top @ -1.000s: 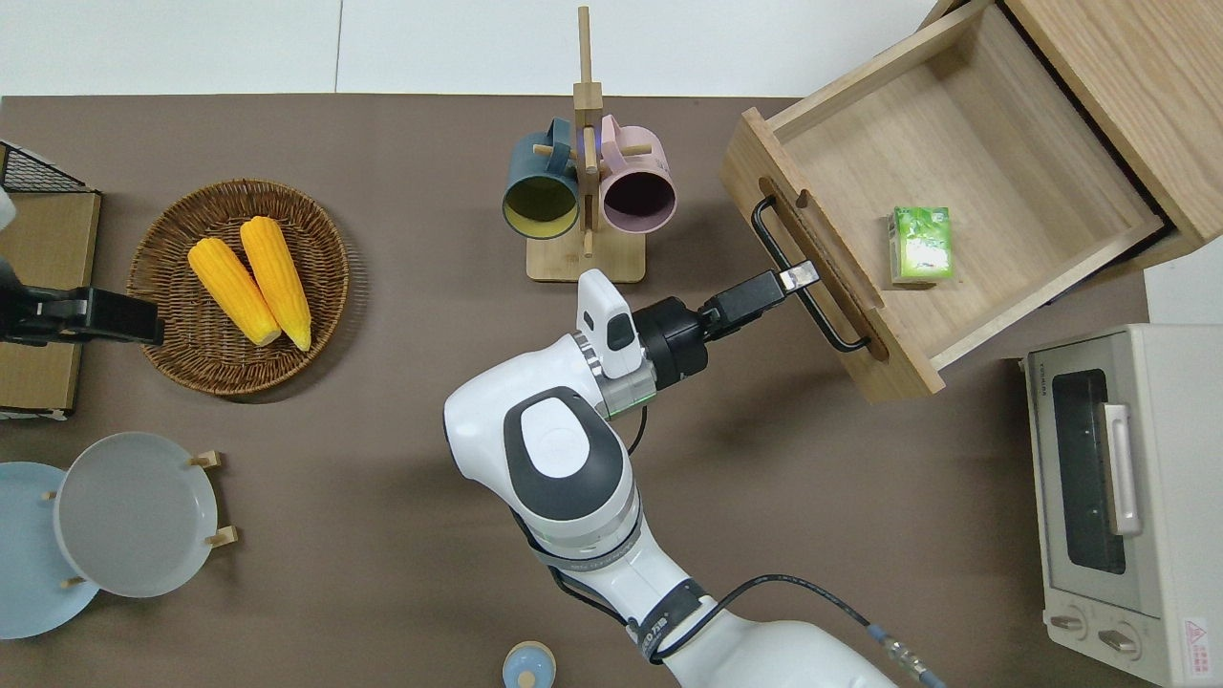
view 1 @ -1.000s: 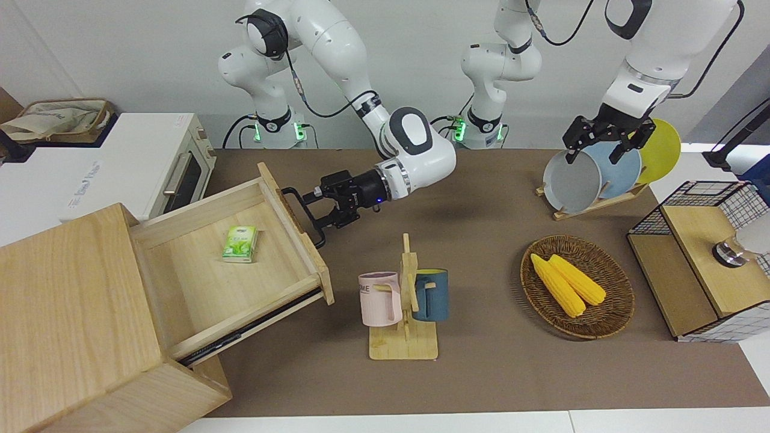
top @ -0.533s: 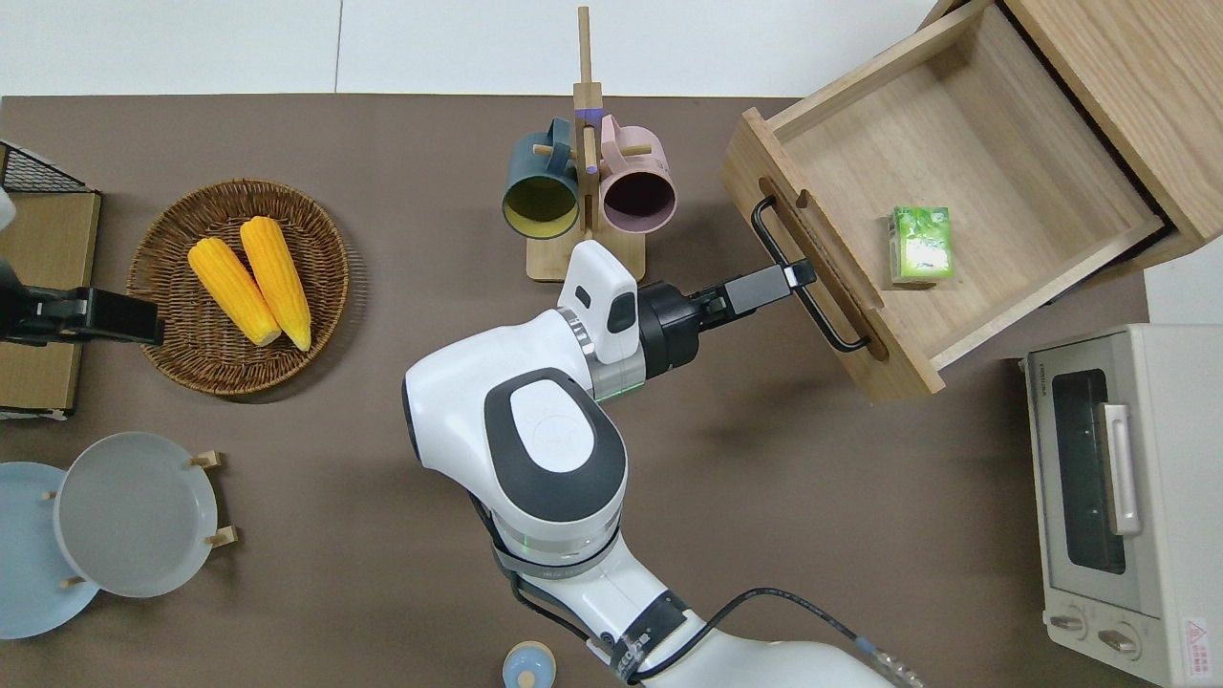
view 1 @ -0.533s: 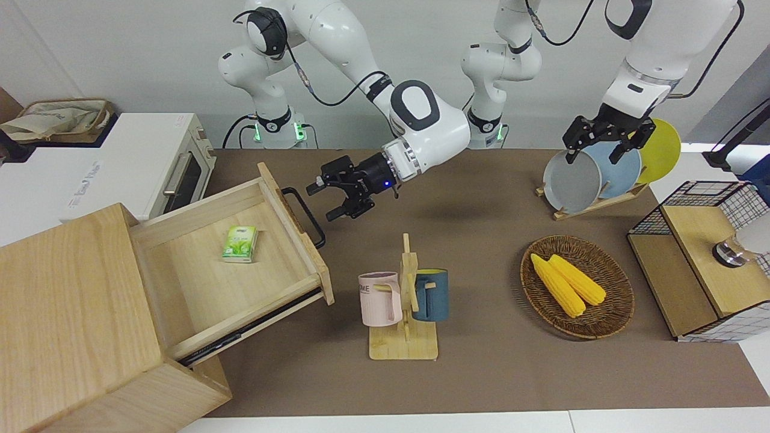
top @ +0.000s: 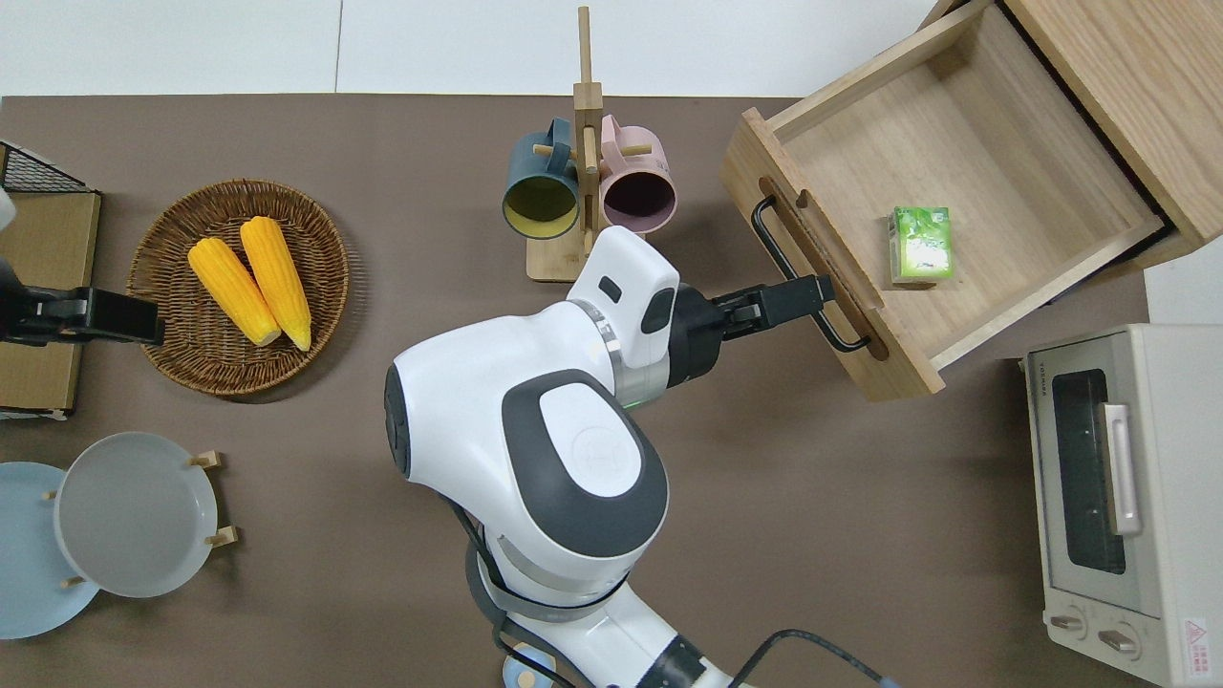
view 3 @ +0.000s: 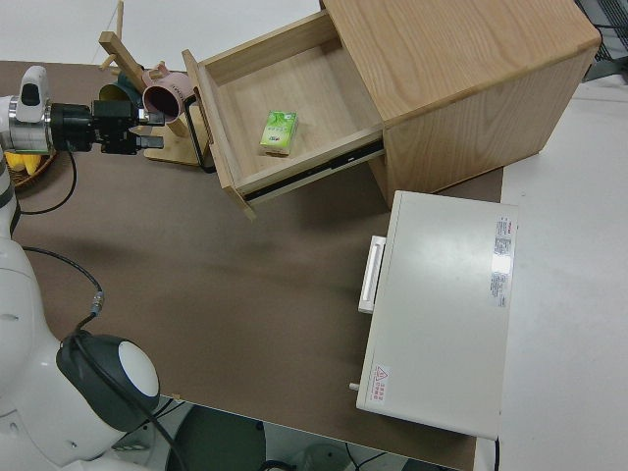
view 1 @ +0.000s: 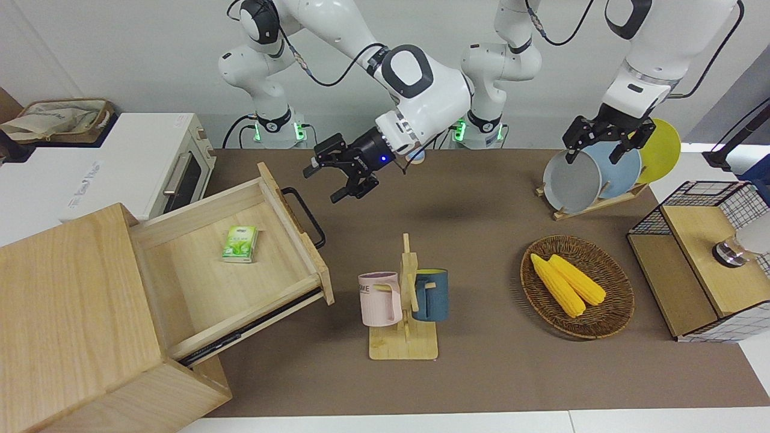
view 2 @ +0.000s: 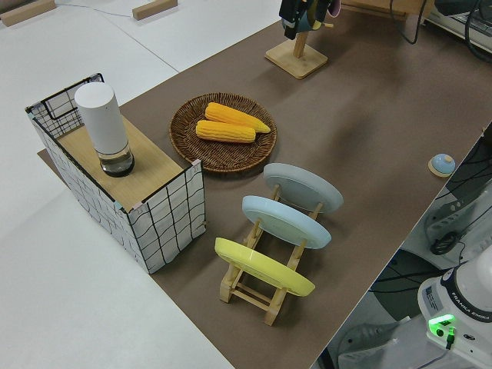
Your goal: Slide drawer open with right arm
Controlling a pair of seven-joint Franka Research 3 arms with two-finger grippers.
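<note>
The right gripper (view 1: 341,177) has let go of the black bar handle (view 1: 304,214) and lifted up, its fingers apart and empty. The drawer (view 1: 228,264) sits pulled far out below it, so the job looks done.

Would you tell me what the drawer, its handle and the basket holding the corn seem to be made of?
The drawer looks like pale, matte wood with visible grain. Its handle appears to be black metal bar, thin and bent. The basket seems woven brown wicker or rattan, judging by its ribbed weave.
</note>
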